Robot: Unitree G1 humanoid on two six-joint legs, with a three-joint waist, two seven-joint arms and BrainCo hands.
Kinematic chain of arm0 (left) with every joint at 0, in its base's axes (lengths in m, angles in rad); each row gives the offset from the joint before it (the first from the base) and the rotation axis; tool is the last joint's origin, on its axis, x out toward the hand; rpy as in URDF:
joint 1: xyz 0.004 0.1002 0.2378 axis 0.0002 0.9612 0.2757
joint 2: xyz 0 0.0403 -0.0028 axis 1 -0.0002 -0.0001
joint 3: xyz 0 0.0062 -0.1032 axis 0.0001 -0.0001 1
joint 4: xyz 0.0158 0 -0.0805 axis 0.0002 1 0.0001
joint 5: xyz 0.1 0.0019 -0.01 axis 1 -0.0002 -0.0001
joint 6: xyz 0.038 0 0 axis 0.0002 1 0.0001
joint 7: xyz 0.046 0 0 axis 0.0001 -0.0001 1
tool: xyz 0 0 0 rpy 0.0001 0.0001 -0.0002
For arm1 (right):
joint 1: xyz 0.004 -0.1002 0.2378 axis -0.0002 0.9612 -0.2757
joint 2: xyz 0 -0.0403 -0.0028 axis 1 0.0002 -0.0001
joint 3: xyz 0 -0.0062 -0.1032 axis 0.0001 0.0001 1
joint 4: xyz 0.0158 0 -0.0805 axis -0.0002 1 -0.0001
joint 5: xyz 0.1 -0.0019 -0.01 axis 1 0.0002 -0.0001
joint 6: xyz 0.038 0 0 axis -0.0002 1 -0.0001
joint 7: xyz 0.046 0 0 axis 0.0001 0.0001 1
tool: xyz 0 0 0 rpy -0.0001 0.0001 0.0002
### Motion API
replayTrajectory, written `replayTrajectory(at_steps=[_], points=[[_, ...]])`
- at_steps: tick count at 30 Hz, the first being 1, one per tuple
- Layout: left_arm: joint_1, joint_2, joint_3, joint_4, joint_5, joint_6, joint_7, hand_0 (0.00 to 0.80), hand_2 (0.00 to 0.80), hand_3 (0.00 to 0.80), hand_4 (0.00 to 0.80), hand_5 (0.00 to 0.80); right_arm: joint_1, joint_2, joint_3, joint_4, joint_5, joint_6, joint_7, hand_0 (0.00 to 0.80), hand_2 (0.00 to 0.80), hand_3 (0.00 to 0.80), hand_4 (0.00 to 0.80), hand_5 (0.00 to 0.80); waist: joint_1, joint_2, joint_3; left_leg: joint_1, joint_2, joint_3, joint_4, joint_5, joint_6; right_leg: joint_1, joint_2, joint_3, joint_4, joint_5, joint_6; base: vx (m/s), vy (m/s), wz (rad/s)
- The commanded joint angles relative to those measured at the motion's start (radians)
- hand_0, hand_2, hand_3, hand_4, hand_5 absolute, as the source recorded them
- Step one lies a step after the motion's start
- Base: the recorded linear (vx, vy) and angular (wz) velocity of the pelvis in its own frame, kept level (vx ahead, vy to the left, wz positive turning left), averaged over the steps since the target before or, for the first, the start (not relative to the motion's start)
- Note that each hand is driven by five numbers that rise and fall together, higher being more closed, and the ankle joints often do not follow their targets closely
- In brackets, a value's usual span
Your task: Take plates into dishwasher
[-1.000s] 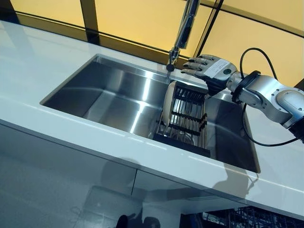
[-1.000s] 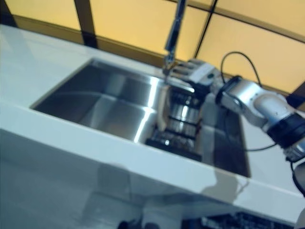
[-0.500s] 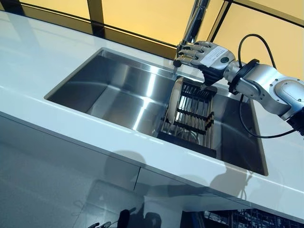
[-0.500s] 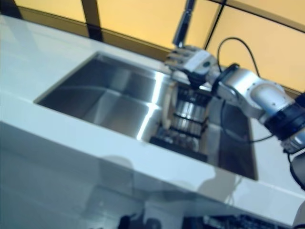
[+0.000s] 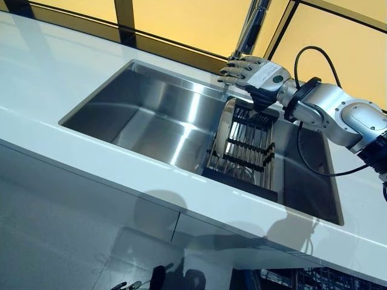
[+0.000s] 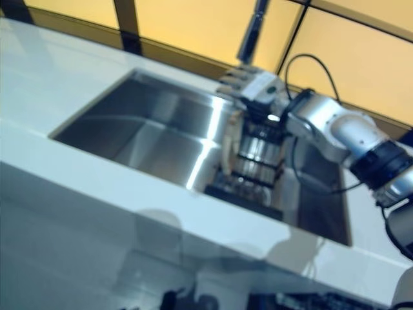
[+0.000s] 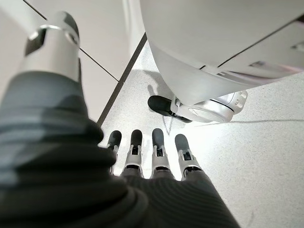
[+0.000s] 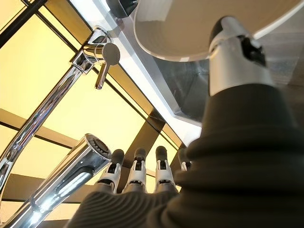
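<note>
A long white glossy tabletop (image 5: 72, 90) runs across the scene, backed by amber-yellow window panels (image 5: 181, 24) set in dark frames. Let into it is a rectangular brushed stainless-steel sink (image 5: 151, 118). Below the front edge are pale cabinet fronts, and a dark wire dishwasher rack (image 5: 314, 279) shows at the lower edge.

A tall chrome tap (image 5: 251, 27) with a pull-out spray head (image 8: 71, 178) rises behind the sink, close beside the right robot hand (image 5: 254, 74), whose fingers (image 8: 135, 168) are stretched out straight and hold nothing. That hand hovers just above the far end of a black wire dish rack (image 5: 245, 148), which stands in the right part of the sink.

In the rack, a round cream-white plate (image 5: 222, 124) stands on edge at the left side; the right wrist view shows its rim (image 8: 190, 28) near the thumb, not gripped.

The left robot hand (image 7: 152, 156) shows clearly only in its own wrist view, fingers straight and empty, over a speckled grey floor (image 7: 256, 161).
</note>
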Motion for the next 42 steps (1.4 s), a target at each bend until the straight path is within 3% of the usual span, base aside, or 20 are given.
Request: replayTrajectory(at_steps=[1,24,42], points=[[-0.017,0.012,-0.009,-0.002,-0.035,-0.056,-0.001,0.000,0.000,0.000,0.000,0.000,-0.087,-0.005,0.042,-0.013,0.029,0.051,-0.003,0.000,0.000,0.000,0.000,0.000,0.020,-0.024,-0.009,0.041,0.028,0.046,-0.004,-0.068,-0.026,-0.028,-0.076,-0.006,-0.002,0.070,0.111,0.000,0.000,0.00],[-0.027,0.006,-0.002,-0.013,-0.059,-0.083,0.002,0.000,0.000,0.000,0.000,0.000,-0.020,0.022,0.026,-0.048,0.024,0.052,0.028,0.000,0.000,0.000,0.000,0.000,0.024,-0.013,0.035,0.021,0.024,0.042,-0.004,-0.064,-0.025,-0.048,-0.079,-0.010,-0.002,0.074,0.108,0.000,0.000,0.00],[-0.043,0.003,0.001,-0.015,-0.101,-0.096,-0.011,0.000,0.000,0.000,0.000,0.000,0.007,0.031,0.044,-0.075,-0.074,0.041,0.077,0.000,0.000,0.000,0.000,0.000,0.028,-0.004,0.075,-0.003,0.022,0.043,-0.004,-0.055,-0.026,-0.071,-0.082,-0.015,0.000,0.079,0.107,0.000,0.000,0.00]])
